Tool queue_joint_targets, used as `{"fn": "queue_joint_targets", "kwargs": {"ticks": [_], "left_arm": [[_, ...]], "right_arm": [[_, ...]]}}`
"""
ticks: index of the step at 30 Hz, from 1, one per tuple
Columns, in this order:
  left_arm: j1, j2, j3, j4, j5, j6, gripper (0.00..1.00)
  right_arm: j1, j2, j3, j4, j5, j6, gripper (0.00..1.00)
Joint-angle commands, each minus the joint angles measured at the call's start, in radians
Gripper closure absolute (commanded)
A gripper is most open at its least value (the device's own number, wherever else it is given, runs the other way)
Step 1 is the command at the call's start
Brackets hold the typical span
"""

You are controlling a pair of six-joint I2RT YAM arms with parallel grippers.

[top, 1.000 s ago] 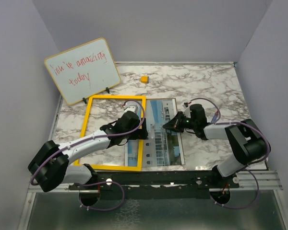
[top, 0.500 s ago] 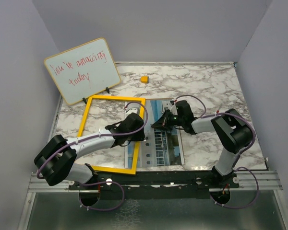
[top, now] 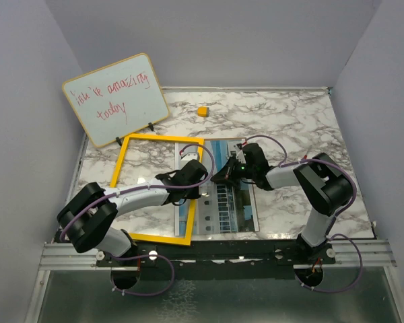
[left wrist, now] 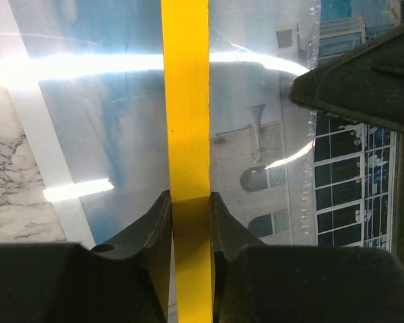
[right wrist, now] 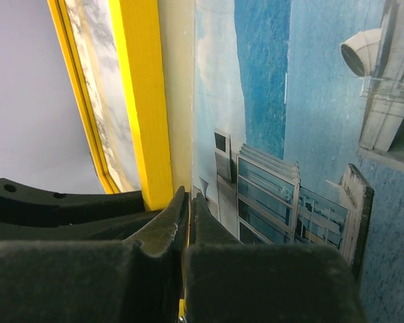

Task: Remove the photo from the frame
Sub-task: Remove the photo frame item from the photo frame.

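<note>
The yellow frame lies on the left half of the marble table, and its right bar crosses over the photo. The photo, a white building under blue sky, lies flat and reaches out to both sides of that bar. My left gripper is shut on the right bar, one jaw pressed to each side of it. My right gripper is shut, its tips down on the photo just right of the yellow bar. I see nothing between the jaws of the right gripper.
A whiteboard with red handwriting leans at the back left, just behind the frame's far corner. A small orange block sits on the table at the back. Grey walls close in both sides.
My left gripper has closed from wide open onto the frame's right bar. The frame has swung slightly leftward at its near end. My right gripper slid left across the photo toward the bar.
</note>
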Motion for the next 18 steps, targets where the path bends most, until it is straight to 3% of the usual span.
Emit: {"fn": "queue_joint_targets", "kwargs": {"ticks": [1, 3, 10, 18], "left_arm": [[-0.023, 0.025, 0.068, -0.046, -0.048, 0.017, 0.88], [-0.023, 0.0, 0.082, -0.045, -0.04, 0.008, 1.0], [-0.023, -0.11, 0.133, -0.121, -0.074, 0.029, 1.0], [-0.022, -0.08, 0.113, -0.156, -0.101, 0.021, 1.0]], "right_arm": [[0.03, 0.005, -0.008, 0.012, -0.002, 0.014, 1.0], [0.039, 0.011, -0.008, 0.036, 0.001, 0.036, 1.0], [0.082, -0.009, 0.03, 0.016, 0.073, 0.078, 1.0], [0.112, 0.022, 0.116, -0.052, 0.074, 0.038, 0.99]]}}
